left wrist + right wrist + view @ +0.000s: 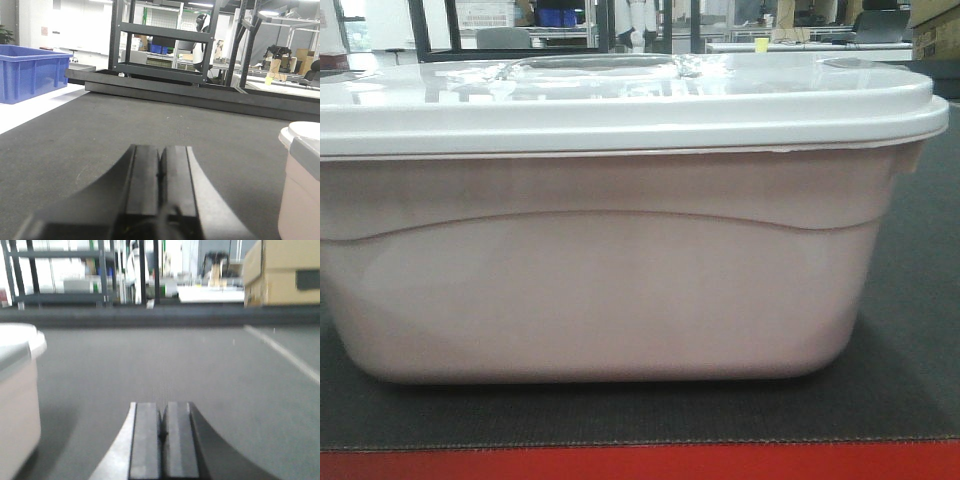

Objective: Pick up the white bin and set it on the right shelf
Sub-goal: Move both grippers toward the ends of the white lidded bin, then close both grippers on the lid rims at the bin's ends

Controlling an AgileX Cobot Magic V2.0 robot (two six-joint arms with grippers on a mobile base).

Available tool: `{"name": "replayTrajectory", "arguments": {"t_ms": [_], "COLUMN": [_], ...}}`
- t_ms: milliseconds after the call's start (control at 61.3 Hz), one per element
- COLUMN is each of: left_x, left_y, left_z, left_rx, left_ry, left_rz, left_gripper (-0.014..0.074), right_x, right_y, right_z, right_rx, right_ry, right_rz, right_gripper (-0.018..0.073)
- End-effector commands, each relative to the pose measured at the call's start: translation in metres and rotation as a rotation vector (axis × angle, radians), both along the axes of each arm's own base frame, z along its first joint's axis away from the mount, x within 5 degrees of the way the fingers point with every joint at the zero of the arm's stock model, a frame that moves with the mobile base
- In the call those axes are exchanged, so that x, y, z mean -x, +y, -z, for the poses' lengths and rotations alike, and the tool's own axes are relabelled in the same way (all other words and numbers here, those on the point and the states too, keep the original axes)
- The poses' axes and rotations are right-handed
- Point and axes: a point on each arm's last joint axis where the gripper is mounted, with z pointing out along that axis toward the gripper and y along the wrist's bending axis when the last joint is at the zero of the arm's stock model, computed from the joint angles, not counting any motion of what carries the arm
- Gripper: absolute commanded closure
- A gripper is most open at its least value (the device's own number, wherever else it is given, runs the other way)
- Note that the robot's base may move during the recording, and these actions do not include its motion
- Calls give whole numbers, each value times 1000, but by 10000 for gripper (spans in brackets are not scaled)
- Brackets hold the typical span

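Note:
The white bin (610, 290) fills the front view, an off-white tub with a curved ridge and a glossy white lid, standing on a dark grey mat (910, 330). My left gripper (160, 150) hovers low over the mat to the bin's left, shut with nothing between its pads; the white bin's corner (302, 190) shows at the right edge of that view. My right gripper (161, 407) is shut and empty too, on the bin's other side, with the bin's end (17, 395) at the left of that view. The right shelf is out of view.
A red table edge (640, 462) runs along the front. A blue plastic bin (30, 72) sits at the far left on a white surface. A dark rack (162, 47) stands beyond the mat. A cardboard box (285, 272) is at the far right.

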Motion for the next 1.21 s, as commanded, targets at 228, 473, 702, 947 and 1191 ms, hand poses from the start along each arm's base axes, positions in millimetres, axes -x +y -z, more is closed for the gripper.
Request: {"name": "replayTrajectory", "arguments": {"t_ms": [228, 473, 702, 947, 1191], "left_x": [1, -39, -79, -107, -137], "left_y": [-3, -9, -17, -29, -39], "left_z": [-112, -156, -151, -159, -177], "left_rx": [-91, -101, 15, 93, 62], "left_ry": [-67, 200, 426, 719, 802], "left_rz": [31, 100, 163, 272, 460], "left_gripper": [711, 486, 244, 142, 143], "right_x": [15, -25, -74, -105, -140], "right_y": [-1, -2, -2, 15, 30], "right_z": [-92, -142, -144, -173, -201], "right_rx": [-58, -83, -153, -383, -426], "right_ry": [-241, -128, 96, 424, 711], "right_rz": [-2, -4, -15, -170, -336], "right_gripper": [477, 180, -34, -31, -31]}}
